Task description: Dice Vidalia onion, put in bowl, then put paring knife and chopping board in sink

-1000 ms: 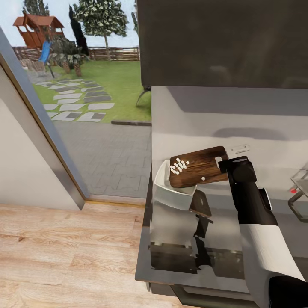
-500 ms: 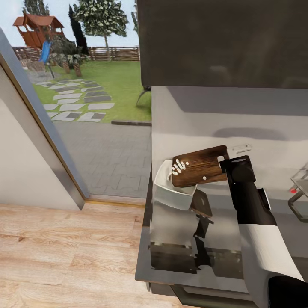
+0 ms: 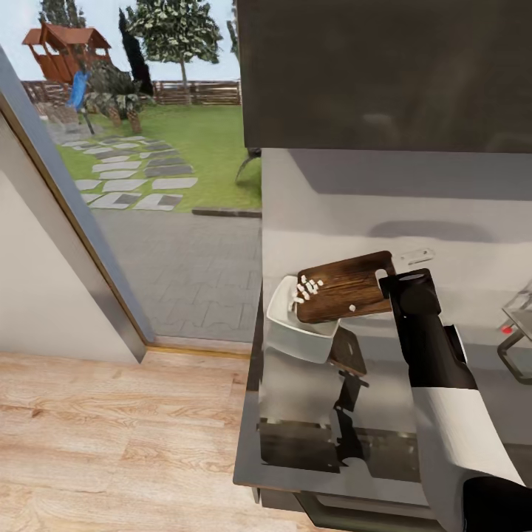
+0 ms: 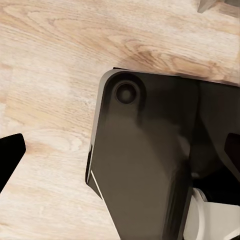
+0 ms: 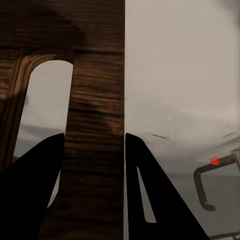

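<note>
The right end effector grips the chopping board by its handle end, tilting it so diced onion slides left into the bowl on the surface.

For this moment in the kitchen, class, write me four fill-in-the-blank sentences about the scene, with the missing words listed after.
1. The right gripper holds the dark-brown wooden chopping board by its ____ end.
2. The board tilts down toward the white squarish ____.
3. The small white diced onion pieces lie near the board's ____ end.
4. The left gripper's camera looks down at a ____ floor.

Missing words: handle; bowl; lower; wooden
</note>
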{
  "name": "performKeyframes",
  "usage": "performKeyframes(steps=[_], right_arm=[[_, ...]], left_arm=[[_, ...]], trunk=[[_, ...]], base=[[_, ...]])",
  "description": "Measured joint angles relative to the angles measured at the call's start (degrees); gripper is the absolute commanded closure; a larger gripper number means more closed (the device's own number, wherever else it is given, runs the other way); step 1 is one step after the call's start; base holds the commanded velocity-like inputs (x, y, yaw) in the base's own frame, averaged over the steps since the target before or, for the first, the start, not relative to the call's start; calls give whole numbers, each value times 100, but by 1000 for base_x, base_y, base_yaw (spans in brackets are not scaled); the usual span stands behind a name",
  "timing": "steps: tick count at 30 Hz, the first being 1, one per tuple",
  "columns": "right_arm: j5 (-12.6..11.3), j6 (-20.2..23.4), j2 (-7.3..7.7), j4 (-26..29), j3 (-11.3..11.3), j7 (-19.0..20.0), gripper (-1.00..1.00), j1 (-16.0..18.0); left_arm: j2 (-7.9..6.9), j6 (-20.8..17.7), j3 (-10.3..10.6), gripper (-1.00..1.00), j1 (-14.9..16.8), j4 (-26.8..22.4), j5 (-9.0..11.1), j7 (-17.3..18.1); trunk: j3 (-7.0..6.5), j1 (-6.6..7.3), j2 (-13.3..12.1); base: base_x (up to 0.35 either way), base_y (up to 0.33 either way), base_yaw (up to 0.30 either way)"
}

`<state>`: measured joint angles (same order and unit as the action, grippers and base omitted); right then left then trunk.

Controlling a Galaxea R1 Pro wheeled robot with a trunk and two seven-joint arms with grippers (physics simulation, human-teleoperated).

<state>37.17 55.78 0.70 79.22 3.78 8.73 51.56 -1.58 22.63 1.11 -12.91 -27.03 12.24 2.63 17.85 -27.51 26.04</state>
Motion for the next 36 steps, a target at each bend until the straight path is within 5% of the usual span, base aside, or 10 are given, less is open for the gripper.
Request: performKeyframes(steps=[7, 15, 36], right_arm=[[1, 0, 3, 0, -12, 4, 100, -1], [53, 10, 2, 11, -283, -9, 100, 3], [56, 14, 0, 21, -299, -17, 100, 1]], left_arm=[[1, 0, 0, -100, 1, 0, 0, 0], [1, 0, 0, -100, 0, -1, 0, 0], [0, 0, 0, -100, 0, -5, 0, 1]], trunk=[[0, 0, 0], [-1, 1, 2], [-1, 1, 2]], base=[[0, 0, 0], [0, 0, 0], [0, 0, 0]])
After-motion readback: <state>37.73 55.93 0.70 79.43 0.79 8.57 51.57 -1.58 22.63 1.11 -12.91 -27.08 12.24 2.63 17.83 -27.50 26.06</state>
